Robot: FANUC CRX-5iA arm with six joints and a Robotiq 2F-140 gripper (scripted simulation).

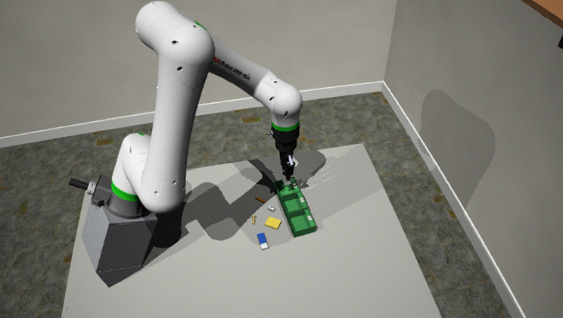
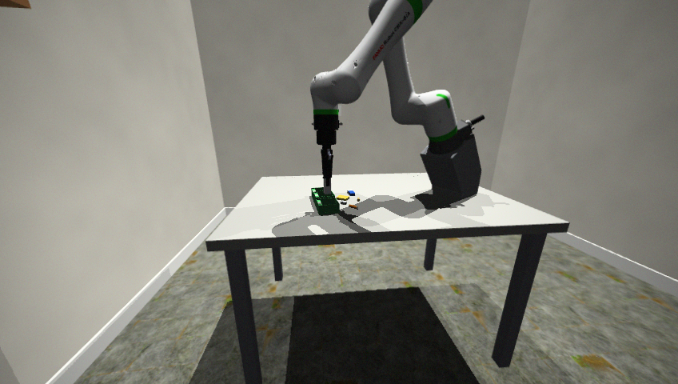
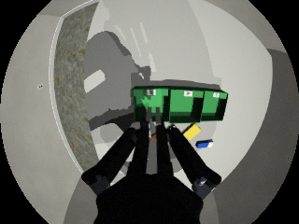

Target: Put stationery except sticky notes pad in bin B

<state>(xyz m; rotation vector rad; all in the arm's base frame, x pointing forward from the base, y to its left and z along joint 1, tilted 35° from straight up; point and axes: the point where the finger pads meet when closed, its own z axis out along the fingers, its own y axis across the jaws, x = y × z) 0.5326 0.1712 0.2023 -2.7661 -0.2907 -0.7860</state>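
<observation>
End effector (image 1: 287,177) (image 2: 327,189) (image 3: 153,113): almost closed, holding nothing
Green bins (image 1: 305,233) (image 2: 328,208) (image 3: 213,117): end compartment beneath it
Yellow pad (image 1: 273,222) (image 2: 342,197) (image 3: 192,132): near it
Blue-white block (image 1: 262,239) (image 2: 351,193) (image 3: 204,145): farther off

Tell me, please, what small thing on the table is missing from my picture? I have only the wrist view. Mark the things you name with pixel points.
Observer: A small golden piece (image 1: 253,219) (image 2: 358,199). In the top view it lies on the table (image 1: 330,280) (image 2: 247,218) (image 3: 187,47), between the brown stick (image 1: 260,199) (image 2: 352,206) (image 3: 152,136) and the blue-and-white block (image 1: 262,239) (image 2: 351,192) (image 3: 204,145).

Operator: Thank you. And where does the pedestal of the arm stand, please?

Observer: The pedestal (image 1: 118,251) (image 2: 468,171) stands on the same table, on the side of the green bins (image 1: 305,232) (image 2: 328,207) (image 3: 186,105) where the loose things lie.
</observation>
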